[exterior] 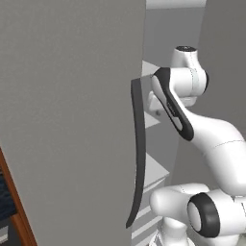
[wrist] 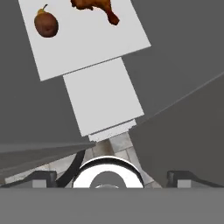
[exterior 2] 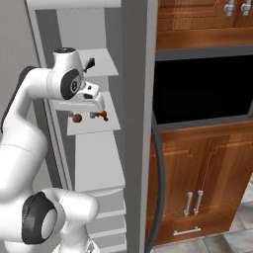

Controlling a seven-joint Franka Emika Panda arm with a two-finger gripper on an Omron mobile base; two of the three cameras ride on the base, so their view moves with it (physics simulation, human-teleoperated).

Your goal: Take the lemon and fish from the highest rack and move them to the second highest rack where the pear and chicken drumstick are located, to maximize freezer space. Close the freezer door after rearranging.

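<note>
My gripper (wrist: 111,177) is open, with nothing between its fingers, and hangs in front of the second highest rack (exterior 2: 111,126). On that rack lie the brown pear (wrist: 46,25) and the chicken drumstick (wrist: 94,6), which also show as the pear (exterior 2: 76,118) and the drumstick (exterior 2: 101,115) ahead of my hand (exterior 2: 97,108). A small dark shape (exterior 2: 90,64) sits on the highest rack (exterior 2: 106,62); I cannot tell what it is. The lemon and fish are hidden. The grey freezer door (exterior: 72,120) stands open at my left, its black handle (exterior: 139,153) beside my forearm.
Lower white racks (wrist: 103,94) step down below the pear's rack. To the right, a grey panel (exterior 2: 139,123) with a black handle (exterior 2: 159,188) borders wooden cabinets (exterior 2: 197,168) and a dark oven recess (exterior 2: 202,89). Tiled floor (wrist: 111,146) shows far below.
</note>
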